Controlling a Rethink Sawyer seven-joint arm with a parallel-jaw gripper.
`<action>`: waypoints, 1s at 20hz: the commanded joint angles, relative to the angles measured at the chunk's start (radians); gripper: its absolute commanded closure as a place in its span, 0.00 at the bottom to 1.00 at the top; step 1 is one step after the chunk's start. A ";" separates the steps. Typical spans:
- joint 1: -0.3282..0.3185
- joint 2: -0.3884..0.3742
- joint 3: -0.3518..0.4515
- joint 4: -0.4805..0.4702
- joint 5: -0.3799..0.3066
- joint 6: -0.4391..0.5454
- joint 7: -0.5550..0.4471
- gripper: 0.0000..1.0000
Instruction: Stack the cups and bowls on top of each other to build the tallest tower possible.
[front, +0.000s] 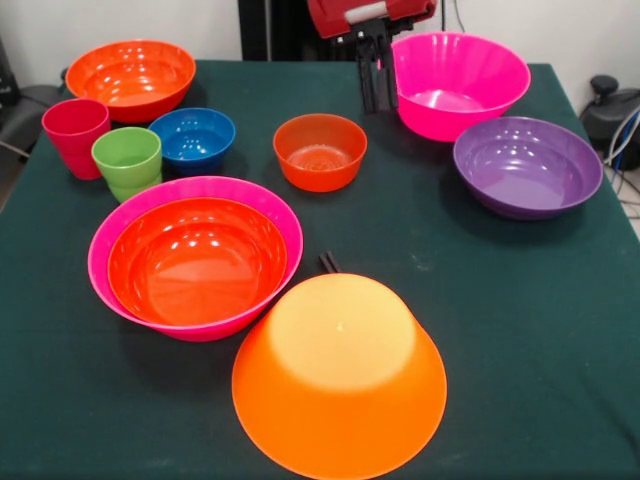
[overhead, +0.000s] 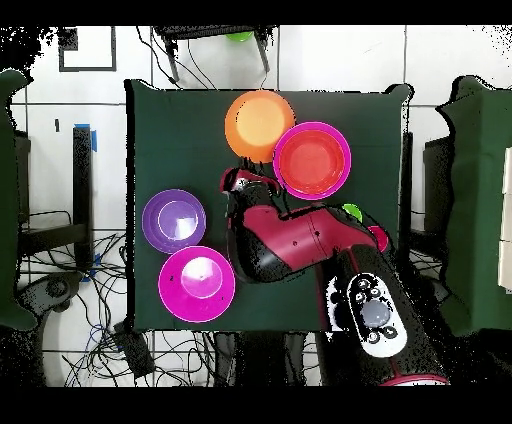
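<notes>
My gripper (front: 377, 98) hangs high over the table's middle, in front and to the left of a large magenta bowl (front: 460, 85), with nothing in it. A purple bowl (front: 527, 165) sits to the right. A small orange-red bowl (front: 320, 150) is at the centre. The small blue bowl (front: 192, 138), lime green cup (front: 127, 160), red-pink cup (front: 75, 135) and a red-orange bowl (front: 130, 78) are at the left. The tower (front: 195, 255) is a red-orange bowl nested in a magenta bowl. The large light orange bowl (front: 340, 375) lies upside down at the front.
A small black object (front: 328, 262) lies just behind the upturned orange bowl. In the overhead view my arm (overhead: 300, 240) covers the table's middle and hides the small bowls. The table (front: 500, 330) has a dark green cloth.
</notes>
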 joint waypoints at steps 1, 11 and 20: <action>0.030 0.037 -0.049 -0.046 -0.100 -0.024 -0.073 1.00; -0.069 0.055 0.072 -0.045 -0.181 0.016 -0.106 0.00; -0.114 0.034 0.099 -0.020 -0.246 0.040 -0.100 0.00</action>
